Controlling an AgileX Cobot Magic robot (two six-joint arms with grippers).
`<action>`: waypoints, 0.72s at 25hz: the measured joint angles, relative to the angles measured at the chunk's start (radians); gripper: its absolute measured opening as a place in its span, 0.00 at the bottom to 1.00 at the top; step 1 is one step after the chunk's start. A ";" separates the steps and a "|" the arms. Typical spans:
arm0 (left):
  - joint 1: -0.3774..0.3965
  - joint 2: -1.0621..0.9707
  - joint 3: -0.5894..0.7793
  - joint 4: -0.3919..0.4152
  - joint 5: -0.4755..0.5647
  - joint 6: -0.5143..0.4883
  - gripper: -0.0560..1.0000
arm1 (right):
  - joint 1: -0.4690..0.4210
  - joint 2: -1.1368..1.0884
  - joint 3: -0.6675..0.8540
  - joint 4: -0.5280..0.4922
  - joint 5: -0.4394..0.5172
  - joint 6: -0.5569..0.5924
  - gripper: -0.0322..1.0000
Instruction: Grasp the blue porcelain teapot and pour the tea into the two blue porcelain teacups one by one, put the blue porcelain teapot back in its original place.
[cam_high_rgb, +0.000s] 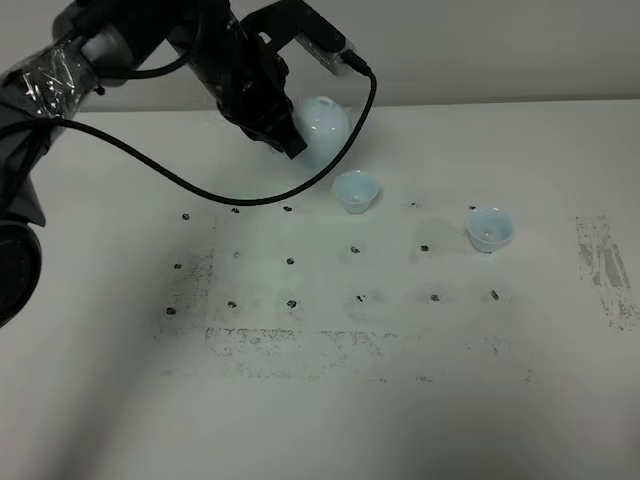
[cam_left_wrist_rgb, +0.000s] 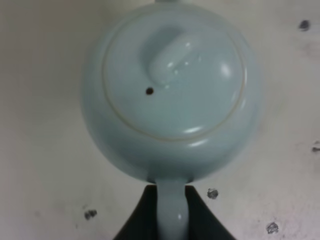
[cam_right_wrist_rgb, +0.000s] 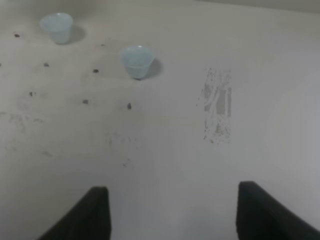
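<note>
While your left gripper (cam_left_wrist_rgb: 172, 212) clamps the loop handle of the round pale-blue porcelain teapot (cam_left_wrist_rgb: 172, 90) at the back of the white table (cam_high_rgb: 400, 400), just behind one small pale-blue porcelain teacup (cam_high_rgb: 355, 190), with a second teacup (cam_high_rgb: 489, 228) farther right, your right gripper (cam_right_wrist_rgb: 180, 215) hangs wide open.

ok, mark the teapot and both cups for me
teapot (cam_left_wrist_rgb: 175, 95), left wrist view, on the lid
cup near the teapot (cam_high_rgb: 355, 189), exterior high view, inside the bowl
cup farther from the teapot (cam_high_rgb: 490, 229), exterior high view, inside the bowl
</note>
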 joint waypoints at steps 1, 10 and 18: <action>0.000 -0.003 0.000 -0.015 0.003 0.038 0.06 | 0.000 0.000 0.000 0.000 0.000 0.000 0.53; -0.015 -0.003 0.000 -0.263 0.046 0.308 0.06 | 0.000 0.000 0.000 0.000 0.000 0.000 0.53; -0.068 -0.003 0.000 -0.268 0.046 0.386 0.06 | 0.000 0.000 0.000 0.000 0.000 0.000 0.53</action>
